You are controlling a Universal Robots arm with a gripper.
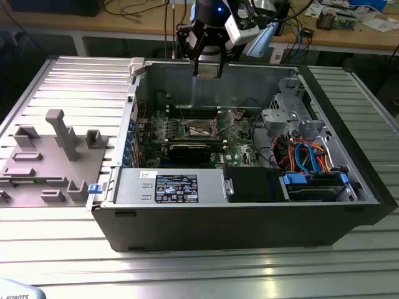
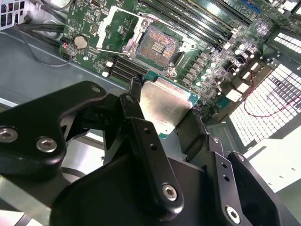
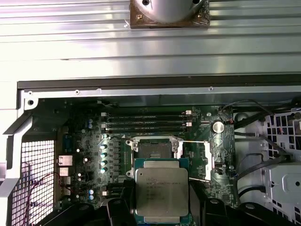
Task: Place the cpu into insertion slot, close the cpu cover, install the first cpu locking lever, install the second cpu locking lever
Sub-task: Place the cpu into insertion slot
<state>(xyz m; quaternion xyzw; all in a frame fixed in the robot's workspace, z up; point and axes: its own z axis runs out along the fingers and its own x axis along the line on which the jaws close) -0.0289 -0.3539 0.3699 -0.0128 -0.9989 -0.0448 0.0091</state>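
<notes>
1 tool (image 2: 164,101): pinching the cpu (image 3: 161,193) by two opposite edges, metal top toward the first wrist view.
Cpu pos.: in the air, well apart from the insertion slot (image 3: 155,148); not seated.
Slot state: bare, contacts exposed in both wrist views; cpu cover (image 3: 207,162) swung open just beside the slot.
Risk 1: misalignment w/ the slot. Cause: chip comes down skewed or rotated. Likely result: bent contacts.
Risk 2: slip in the pinch. Cause: thin edges, small grip area. Chip could drop onto the motherboard (image 3: 84,155) around the slot.
Risk 3: collision. Cause: tool fingers look bulky vs. the slot, and the open cover and memory slots (image 3: 146,123) sit just beside the slot.
Surface: ribbed metal counter (image 1: 187,268) carries the open pc case (image 1: 249,218) that holds the slot. A grey fixture block (image 1: 37,168) lies on the counter outside the case, well apart from the slot.
Room: second counter (image 1: 62,23) w/ cables beyond the case, far from the slot.
</notes>
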